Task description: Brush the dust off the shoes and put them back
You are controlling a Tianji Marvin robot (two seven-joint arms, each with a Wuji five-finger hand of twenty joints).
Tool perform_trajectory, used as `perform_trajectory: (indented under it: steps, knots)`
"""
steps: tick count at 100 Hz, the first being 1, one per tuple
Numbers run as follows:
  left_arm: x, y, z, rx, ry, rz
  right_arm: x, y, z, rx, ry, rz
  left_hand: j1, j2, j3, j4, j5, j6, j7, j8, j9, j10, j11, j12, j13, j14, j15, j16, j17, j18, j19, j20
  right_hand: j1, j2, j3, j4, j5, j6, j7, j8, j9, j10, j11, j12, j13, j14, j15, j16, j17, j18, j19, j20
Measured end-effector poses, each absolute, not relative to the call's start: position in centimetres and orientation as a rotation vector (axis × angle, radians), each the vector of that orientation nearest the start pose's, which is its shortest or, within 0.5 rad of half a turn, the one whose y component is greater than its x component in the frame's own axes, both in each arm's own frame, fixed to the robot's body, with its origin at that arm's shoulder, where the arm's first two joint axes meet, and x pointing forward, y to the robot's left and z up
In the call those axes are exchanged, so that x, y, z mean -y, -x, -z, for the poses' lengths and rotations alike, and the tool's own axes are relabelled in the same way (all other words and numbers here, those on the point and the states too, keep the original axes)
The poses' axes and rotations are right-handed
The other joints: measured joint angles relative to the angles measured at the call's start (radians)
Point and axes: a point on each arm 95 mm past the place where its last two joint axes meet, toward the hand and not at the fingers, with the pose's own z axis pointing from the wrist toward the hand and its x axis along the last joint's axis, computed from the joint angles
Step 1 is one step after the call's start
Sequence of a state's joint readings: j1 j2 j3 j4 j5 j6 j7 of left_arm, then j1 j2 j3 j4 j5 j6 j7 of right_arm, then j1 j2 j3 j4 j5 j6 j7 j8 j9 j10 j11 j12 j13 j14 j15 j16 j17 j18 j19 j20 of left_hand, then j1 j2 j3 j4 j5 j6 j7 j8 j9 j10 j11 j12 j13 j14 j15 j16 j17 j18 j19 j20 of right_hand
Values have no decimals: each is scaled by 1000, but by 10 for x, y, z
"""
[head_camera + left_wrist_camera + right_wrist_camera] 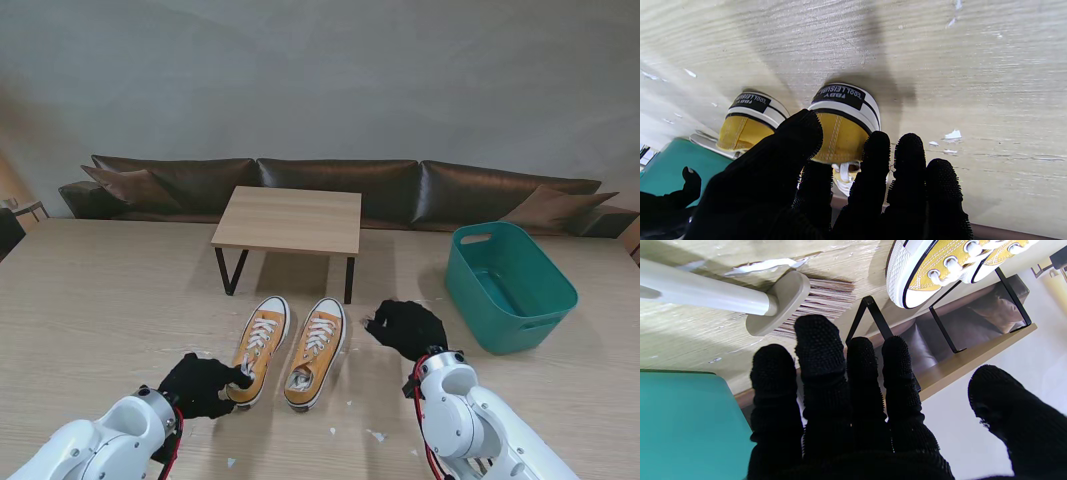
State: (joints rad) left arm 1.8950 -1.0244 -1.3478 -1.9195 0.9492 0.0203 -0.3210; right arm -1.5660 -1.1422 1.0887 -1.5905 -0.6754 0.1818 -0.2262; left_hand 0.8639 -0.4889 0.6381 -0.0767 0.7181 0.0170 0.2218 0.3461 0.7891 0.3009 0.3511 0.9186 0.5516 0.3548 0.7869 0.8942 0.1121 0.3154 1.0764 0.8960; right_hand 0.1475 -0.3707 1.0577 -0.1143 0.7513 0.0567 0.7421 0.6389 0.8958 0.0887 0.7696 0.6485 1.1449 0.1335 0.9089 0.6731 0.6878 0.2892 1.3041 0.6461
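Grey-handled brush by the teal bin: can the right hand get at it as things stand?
Probably yes. The right hand is open and holds nothing, and in its wrist view the grey-handled brush lies on the wooden table just past the fingertips, with nothing between them.

The bench [90, 290] is seen as pale, matt wood with a fine grain. The shoes [290, 350] are made of mustard-yellow canvas cloth, with smooth white rubber soles and toe caps. Each robot hand [826, 186] is covered by a black knitted glove with a rough, nubbed surface. The brush [740, 300] is formed of smooth grey plastic, and the teal basket [515, 290] of slightly glossy plastic.
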Motion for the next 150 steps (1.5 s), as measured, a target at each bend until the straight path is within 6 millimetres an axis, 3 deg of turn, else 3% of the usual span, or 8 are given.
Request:
perform_trajectory:
  steps: [17,31,52,64,79,107,121,150]
  knots:
    - [-2,-310,344,-1825,1391,1225,-34,-389,340,-1159,-1535,-1627,0,-13,11,0,48,2,72,78,-1,-4,42,38,0,-3,45,12,11,-2,41,0,0,0,0,0,0,2,0,0,0,0,0,0,0,0,0,0,0,0,0,0]
    - [3,-314,346,-1829,1356,1217,-35,-389,341,-1161,-1536,-1628,14,-44,-52,-40,46,4,164,227,3,24,121,78,39,-15,107,31,52,-3,121,0,0,0,0,0,0,3,0,0,0,0,0,0,0,0,0,0,0,0,0,0]
    - [4,-320,360,-1764,1274,1254,-37,-388,342,-1164,-1537,-1631,9,-129,-66,-51,43,47,740,489,70,4,272,247,182,-61,268,59,187,-3,257,0,0,0,0,0,0,5,0,0,1,0,0,0,0,0,0,0,0,4,0,0]
    - [4,-320,361,-1771,1261,1272,-38,-388,342,-1159,-1530,-1637,-23,-172,32,-85,43,77,794,491,165,4,264,338,285,-75,294,30,295,-3,306,-43,0,0,0,0,0,6,0,0,1,0,0,0,9,0,0,0,0,9,0,0]
    - [0,-322,355,-1817,1186,1351,-41,-387,340,-1138,-1502,-1660,-40,-246,109,-85,46,106,863,491,305,-12,137,339,395,-74,203,-22,412,2,307,-162,0,0,0,0,0,8,0,0,1,0,0,0,9,0,0,0,0,9,0,0]
    - [-8,-328,338,-1721,1220,1494,-53,-386,335,-1103,-1438,-1756,-42,-334,232,-85,25,221,938,418,442,-27,31,247,547,-71,94,-65,572,27,305,-235,0,0,0,0,0,10,0,0,-56,3,-9,-2,-58,1,-53,-14,0,10,-38,0]
    - [-8,-332,328,-1692,1220,1558,-60,-386,333,-1089,-1383,-1852,-42,-345,249,-85,8,230,950,370,443,-27,34,247,548,-66,94,-42,585,36,305,-235,3,-10,-5,0,-118,-1,-41,-12,-189,7,-35,-30,-184,7,-169,-69,-7,10,-96,0]
    - [-2,-345,283,-1715,1255,1712,-74,-386,333,-1156,-1281,-2000,-64,-373,313,-86,-9,261,934,357,445,-15,61,274,550,-49,101,9,586,62,306,-218,52,-189,-49,0,-442,-46,-131,-89,-501,-13,-91,-120,-459,17,-465,-232,-20,-11,-342,-63]
